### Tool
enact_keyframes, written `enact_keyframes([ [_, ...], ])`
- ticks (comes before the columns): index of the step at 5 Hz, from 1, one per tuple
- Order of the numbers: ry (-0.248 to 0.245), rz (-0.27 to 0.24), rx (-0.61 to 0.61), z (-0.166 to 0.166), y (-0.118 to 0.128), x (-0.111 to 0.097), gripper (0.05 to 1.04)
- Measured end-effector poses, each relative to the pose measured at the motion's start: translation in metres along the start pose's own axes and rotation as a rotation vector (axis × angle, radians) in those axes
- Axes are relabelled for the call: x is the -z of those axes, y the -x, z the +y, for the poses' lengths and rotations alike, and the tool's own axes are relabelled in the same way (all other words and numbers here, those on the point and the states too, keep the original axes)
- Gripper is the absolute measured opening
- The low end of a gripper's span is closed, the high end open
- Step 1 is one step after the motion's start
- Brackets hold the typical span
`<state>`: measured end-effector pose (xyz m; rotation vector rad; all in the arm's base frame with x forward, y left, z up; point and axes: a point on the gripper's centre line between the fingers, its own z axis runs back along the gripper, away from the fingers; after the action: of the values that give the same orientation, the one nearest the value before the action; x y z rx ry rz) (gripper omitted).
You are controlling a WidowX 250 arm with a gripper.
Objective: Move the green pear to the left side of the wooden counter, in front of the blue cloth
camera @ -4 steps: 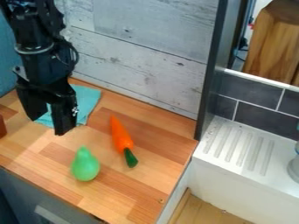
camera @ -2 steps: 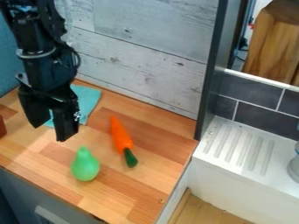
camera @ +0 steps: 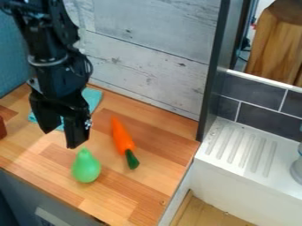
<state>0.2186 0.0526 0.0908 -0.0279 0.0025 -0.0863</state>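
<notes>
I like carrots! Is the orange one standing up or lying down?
Lying down: the carrot stretches along the counter, green end toward us.

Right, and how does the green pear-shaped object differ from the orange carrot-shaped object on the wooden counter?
The green pear-shaped object is short and rounded, while the orange carrot-shaped object is long and slender. The pear is green all over; the carrot is orange with a dark green end. The pear is nearer to the black end effector than the carrot. Both rest on the wooden counter, not gripped.
</notes>
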Motion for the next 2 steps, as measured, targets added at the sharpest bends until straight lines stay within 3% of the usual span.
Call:
enact_keyframes([
  [2,-0.059,0.092,-0.010,-0.003,-0.005,0.031,1.000],
])
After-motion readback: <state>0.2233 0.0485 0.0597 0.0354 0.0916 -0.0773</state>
